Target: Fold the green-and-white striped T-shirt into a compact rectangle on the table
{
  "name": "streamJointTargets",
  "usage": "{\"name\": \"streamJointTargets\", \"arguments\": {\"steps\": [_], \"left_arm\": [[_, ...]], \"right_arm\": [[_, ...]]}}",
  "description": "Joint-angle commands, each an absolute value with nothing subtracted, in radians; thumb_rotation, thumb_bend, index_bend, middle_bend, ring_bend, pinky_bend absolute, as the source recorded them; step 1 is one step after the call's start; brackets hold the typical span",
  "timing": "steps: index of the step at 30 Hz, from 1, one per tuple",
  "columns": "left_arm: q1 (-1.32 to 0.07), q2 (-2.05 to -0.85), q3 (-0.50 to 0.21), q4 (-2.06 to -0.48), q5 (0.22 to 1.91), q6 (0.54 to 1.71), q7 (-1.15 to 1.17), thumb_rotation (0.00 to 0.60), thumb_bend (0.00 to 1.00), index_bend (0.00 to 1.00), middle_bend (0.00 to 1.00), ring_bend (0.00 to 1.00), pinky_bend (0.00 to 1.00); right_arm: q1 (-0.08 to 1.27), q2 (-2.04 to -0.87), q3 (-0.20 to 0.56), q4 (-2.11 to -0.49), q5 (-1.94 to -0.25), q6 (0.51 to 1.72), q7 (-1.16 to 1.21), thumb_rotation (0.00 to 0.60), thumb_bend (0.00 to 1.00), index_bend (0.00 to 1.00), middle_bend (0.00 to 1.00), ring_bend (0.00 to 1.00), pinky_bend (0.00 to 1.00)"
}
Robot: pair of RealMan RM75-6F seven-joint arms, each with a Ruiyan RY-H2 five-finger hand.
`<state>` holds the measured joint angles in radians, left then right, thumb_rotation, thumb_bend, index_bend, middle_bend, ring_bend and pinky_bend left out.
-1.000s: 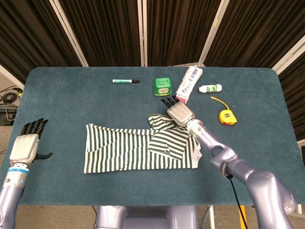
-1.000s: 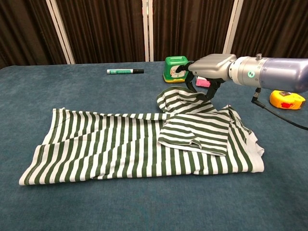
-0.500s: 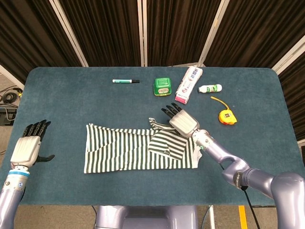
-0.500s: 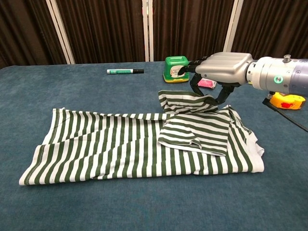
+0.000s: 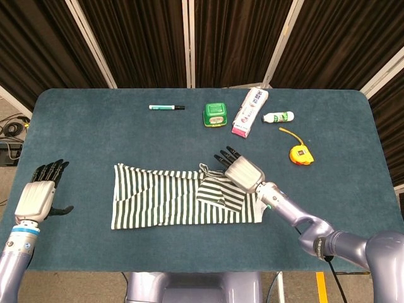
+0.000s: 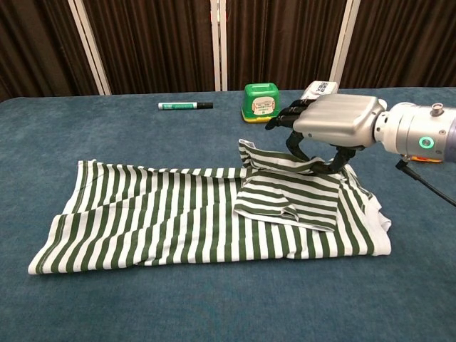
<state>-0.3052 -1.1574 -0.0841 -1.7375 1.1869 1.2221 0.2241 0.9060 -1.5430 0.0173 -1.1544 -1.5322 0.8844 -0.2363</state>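
Lying partly folded, striped T-shirt (image 6: 178,221), its sleeve pinched by right hand (image 6: 328,128); left hand (image 5: 36,196) spread, empty.

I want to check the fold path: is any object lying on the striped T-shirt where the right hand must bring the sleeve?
Nothing visible does. The right hand holds the sleeve over the T-shirt, whose surface carries no object.

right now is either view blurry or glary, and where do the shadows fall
Head view: sharp and evenly lit, no glare; only a soft shadow under the right hand on the striped T-shirt. Chest view: the T-shirt is crisp, the right hand close to the lens has a mild sheen on its metal back, and the curtains behind are dark. The left hand shows only in the head view, in focus.
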Motion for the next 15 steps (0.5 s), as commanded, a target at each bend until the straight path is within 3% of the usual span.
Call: {"name": "streamJointTargets", "arguments": {"steps": [1,15], "left_arm": [[-0.305,-1.157,-0.084,-1.738,1.187,1.222,0.225,0.6,0.12,0.0,0.0,0.0,0.0],[-0.306,-1.152,-0.085,-1.743,1.182,1.216,0.221,0.6,0.12,0.0,0.0,0.0,0.0]], "right_arm": [[0.9,-1.552,0.007,-1.158,-1.545,0.888,-0.256,0.6,0.36,0.74,0.06,0.0,0.0],[0.885,-1.619,-0.015,-1.118,-1.588,0.897,-0.363,0.6,0.36,0.74,0.06,0.0,0.0]]}}
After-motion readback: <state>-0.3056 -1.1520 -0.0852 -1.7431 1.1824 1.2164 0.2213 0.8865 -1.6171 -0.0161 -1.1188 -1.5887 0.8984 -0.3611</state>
